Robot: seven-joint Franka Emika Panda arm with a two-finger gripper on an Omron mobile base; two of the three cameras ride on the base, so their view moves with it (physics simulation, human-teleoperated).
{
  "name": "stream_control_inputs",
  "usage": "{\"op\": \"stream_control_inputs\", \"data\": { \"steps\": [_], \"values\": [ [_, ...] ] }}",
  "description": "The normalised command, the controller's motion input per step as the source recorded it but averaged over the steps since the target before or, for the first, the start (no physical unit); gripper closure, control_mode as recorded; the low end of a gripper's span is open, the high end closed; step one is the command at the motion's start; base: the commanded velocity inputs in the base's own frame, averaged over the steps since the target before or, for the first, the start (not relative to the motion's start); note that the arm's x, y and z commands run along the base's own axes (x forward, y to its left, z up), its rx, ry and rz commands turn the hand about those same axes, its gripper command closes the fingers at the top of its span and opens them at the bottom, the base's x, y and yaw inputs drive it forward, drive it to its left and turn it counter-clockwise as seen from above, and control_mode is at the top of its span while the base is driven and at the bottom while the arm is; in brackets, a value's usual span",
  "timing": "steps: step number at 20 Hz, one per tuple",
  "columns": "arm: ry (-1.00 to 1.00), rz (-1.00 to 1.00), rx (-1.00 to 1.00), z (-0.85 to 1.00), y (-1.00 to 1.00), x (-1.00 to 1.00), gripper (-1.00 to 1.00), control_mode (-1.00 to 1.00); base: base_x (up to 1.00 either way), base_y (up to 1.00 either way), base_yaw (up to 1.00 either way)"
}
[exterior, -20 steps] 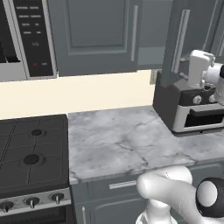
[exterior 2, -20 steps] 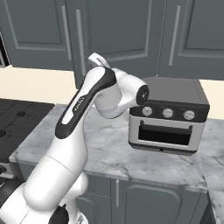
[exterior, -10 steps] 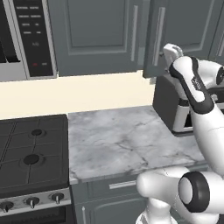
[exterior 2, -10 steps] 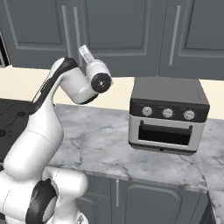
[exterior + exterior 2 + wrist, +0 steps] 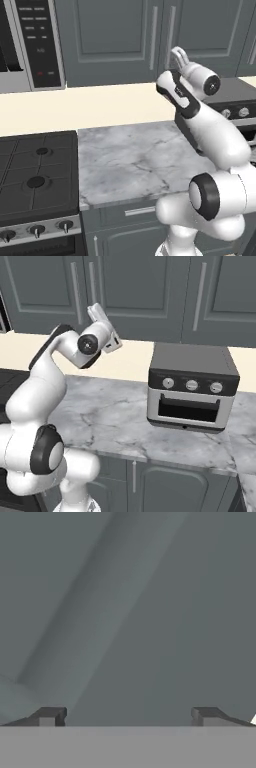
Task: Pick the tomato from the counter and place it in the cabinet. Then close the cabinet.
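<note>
The dark grey cabinet [image 5: 115, 40] [image 5: 145, 296] hangs over the marble counter [image 5: 130, 160] [image 5: 110, 416], and both its doors lie flush. The arm holds my gripper [image 5: 178, 54] [image 5: 96, 310] raised right at the doors, close to the silver bar handles [image 5: 154, 37]. In the hand view my gripper [image 5: 127, 717] is open with nothing between its dark fingertips [image 5: 47, 716], and the grey cabinet door panel [image 5: 150, 612] sits very close ahead. The tomato is hidden from view.
A grey toaster oven [image 5: 192, 388] [image 5: 235, 100] stands on the right part of the counter. A black stovetop [image 5: 35, 175] lies to the left, with a black-and-silver microwave [image 5: 30, 45] above it. Grey base drawers run under the counter.
The arm has swung left from above the toaster oven to the cabinet front. The right cabinet door, which stood ajar, has swung shut. The base has not moved.
</note>
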Motion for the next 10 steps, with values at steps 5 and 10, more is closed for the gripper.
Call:
{"op": "stream_control_inputs", "data": {
  "steps": [5, 10],
  "values": [
    [0.01, -0.22, 0.02, 0.01, 0.00, 0.14, -1.00, -1.00, 0.00, 0.00, 0.00],
    [-0.03, -0.09, 0.04, 0.08, 0.05, -0.77, -1.00, -1.00, 0.00, 0.00, 0.00]
  ]
}}
